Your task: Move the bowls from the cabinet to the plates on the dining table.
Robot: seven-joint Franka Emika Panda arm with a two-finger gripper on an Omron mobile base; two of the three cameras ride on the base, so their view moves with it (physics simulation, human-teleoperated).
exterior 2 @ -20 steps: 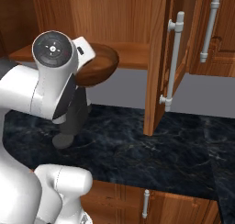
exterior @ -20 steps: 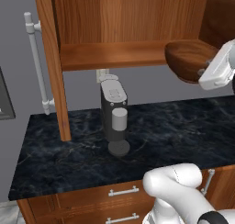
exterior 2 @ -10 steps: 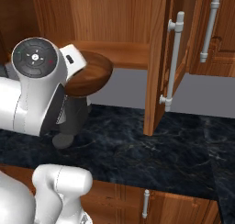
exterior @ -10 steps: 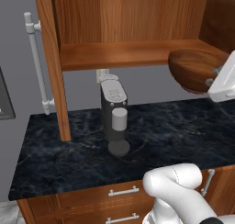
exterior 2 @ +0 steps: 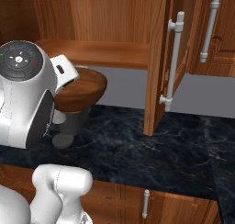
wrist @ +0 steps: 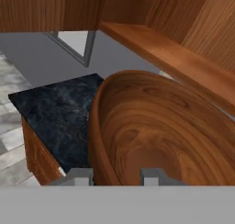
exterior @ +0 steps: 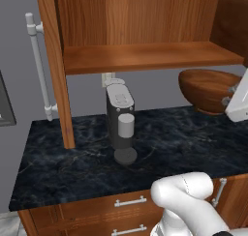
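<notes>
Gripper (wrist: 117,176) clamped on rim of brown bowl (exterior: 209,89); bowl empty, held above black counter (exterior: 169,143); cabinet (exterior: 140,56) shelf bare; no legible writing on coffee machine (exterior: 121,121).

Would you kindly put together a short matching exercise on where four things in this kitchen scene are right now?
Column A
1. reddish-brown bowl
2. coffee machine
3. cabinet shelf
4. cabinet door

Column B
a. standing on the black marble counter
b. swung open, its silver bar handle facing out
c. held in the claw in the air, below the shelf
d. bare wood above the coffee machine

Pairs: 1-c, 2-a, 3-d, 4-b
</notes>
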